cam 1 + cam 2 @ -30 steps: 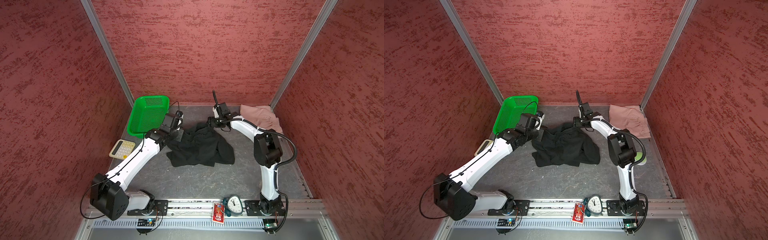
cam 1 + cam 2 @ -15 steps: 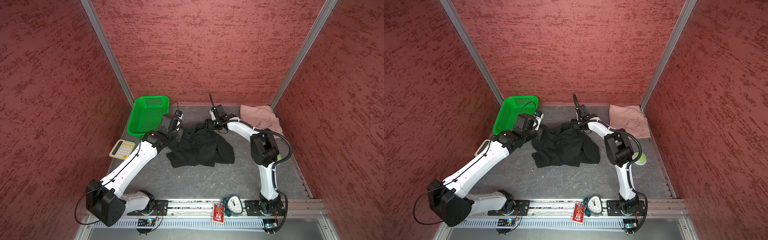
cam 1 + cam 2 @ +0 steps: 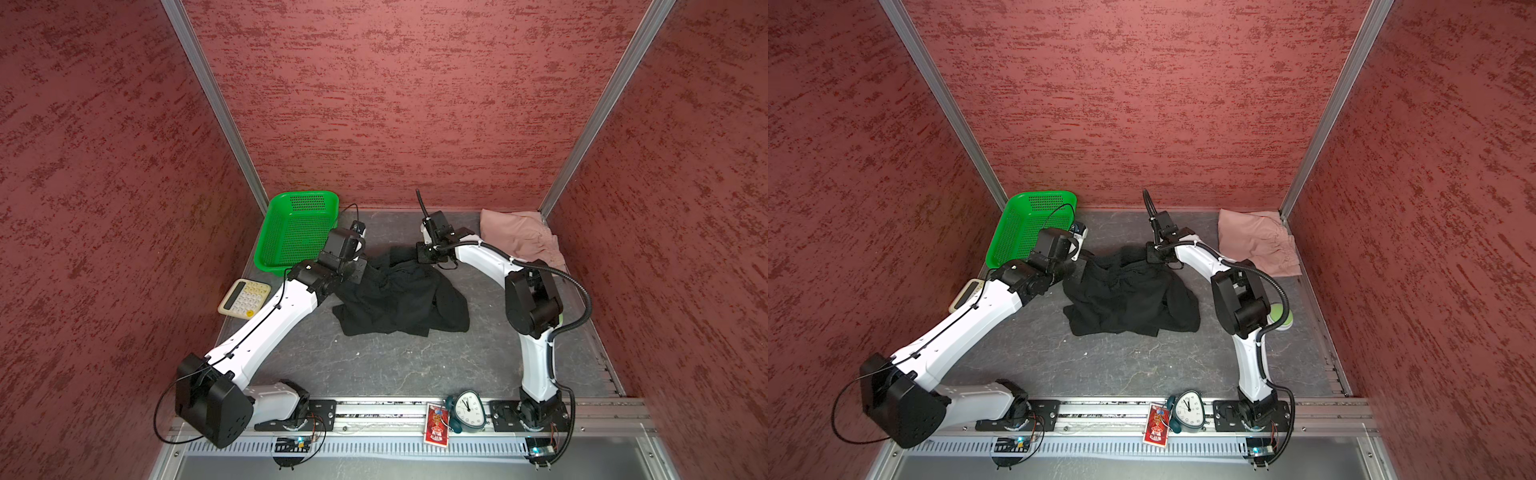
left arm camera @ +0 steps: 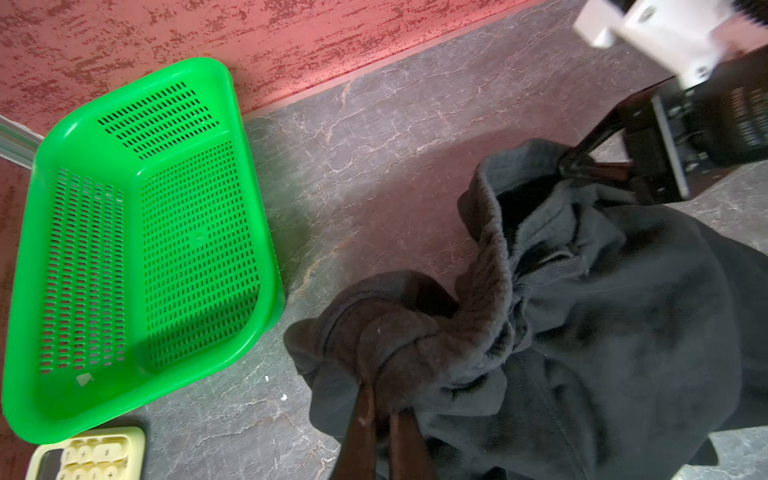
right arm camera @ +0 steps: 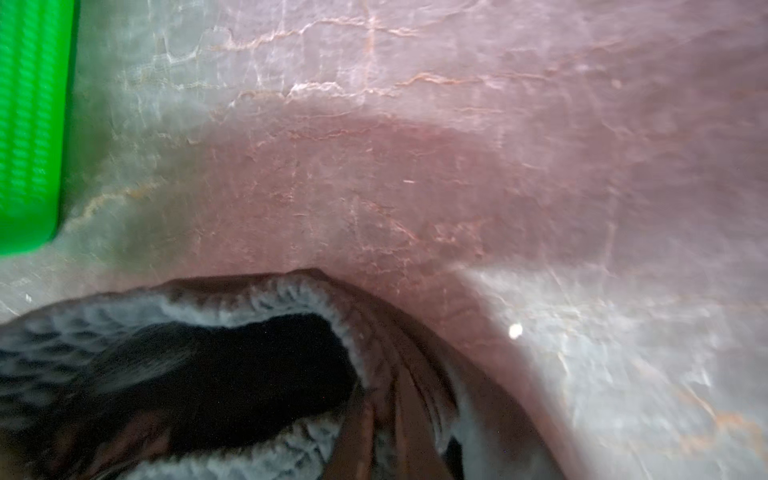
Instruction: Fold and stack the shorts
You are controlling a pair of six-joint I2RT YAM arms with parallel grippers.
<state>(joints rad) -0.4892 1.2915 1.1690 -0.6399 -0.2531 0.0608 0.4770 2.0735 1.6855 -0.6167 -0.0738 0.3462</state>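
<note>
The black shorts [image 3: 399,299] lie rumpled mid-worktop, their waistband lifted toward the back wall; the left hand [image 4: 380,386] pinches one bunched end of it, and the right hand [image 4: 575,163] is pressed together on the other end; the pink shorts [image 3: 519,243] lie in the far right corner, well apart; red textured walls [image 3: 395,104] box in the grey, veined worktop [image 3: 374,365]; a green basket [image 3: 305,202] stands far left, a calculator [image 3: 244,298] near it; bare surface runs from the black pair to the clock [image 3: 468,409] by the front rail.
</note>
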